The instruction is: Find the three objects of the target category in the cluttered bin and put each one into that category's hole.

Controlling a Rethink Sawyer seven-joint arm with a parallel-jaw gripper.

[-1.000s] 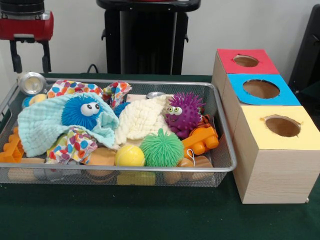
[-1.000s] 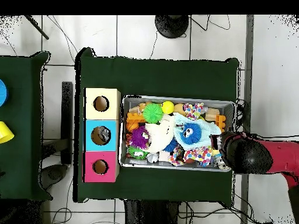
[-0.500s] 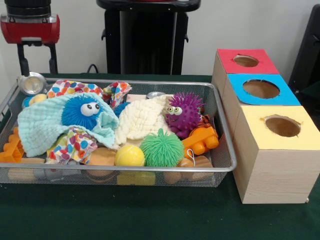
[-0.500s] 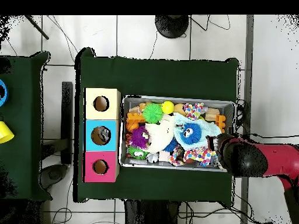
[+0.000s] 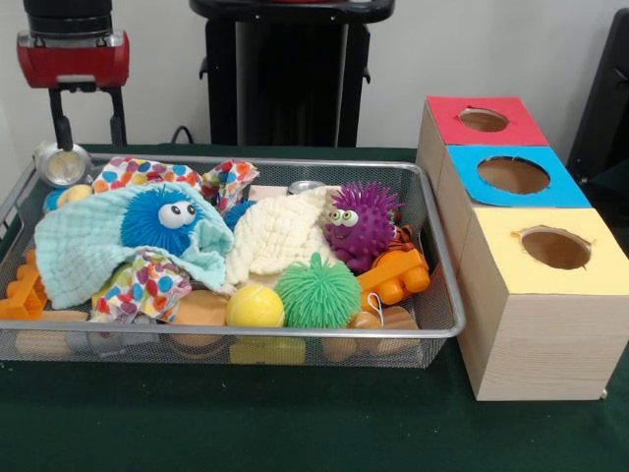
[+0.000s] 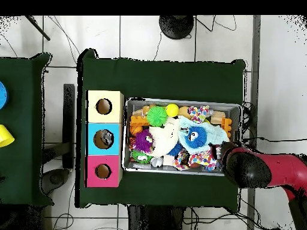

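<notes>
Fingers (image 5: 64, 128) stand apart with a clear gap between them, two thin black prongs hanging straight down, and they hold nothing and touch nothing. The gripper (image 5: 89, 123) hovers above the far left corner of the wire bin (image 5: 432, 246), just over a shiny round metal thing (image 5: 61, 163) that lies in that corner. Its red body sits level, with the black arm rising straight up out of view behind it. From overhead the arm (image 6: 282, 171) reaches in across the table's edge and its dark head covers one corner of the bin.

The bin is crowded. A blue fuzzy ball with eyes (image 5: 160, 218) nests in a pale blue cloth (image 5: 79, 251), with a spotted cloth (image 5: 147, 280) beneath it and more spotted cloth along the far rim. Beside it lies a cream cloth (image 5: 275, 236), then a purple spiky ball with eyes (image 5: 361, 221). A green spiky ball (image 5: 317, 291) and a yellow ball (image 5: 255, 306) sit against the near rim, with an orange plastic block (image 5: 395, 275) toward the right rim.

Just beside the bin's right rim stand three wooden boxes in a row, topped red (image 5: 447, 116), blue (image 5: 462, 177) and yellow (image 5: 501, 246), each with a round hole.
</notes>
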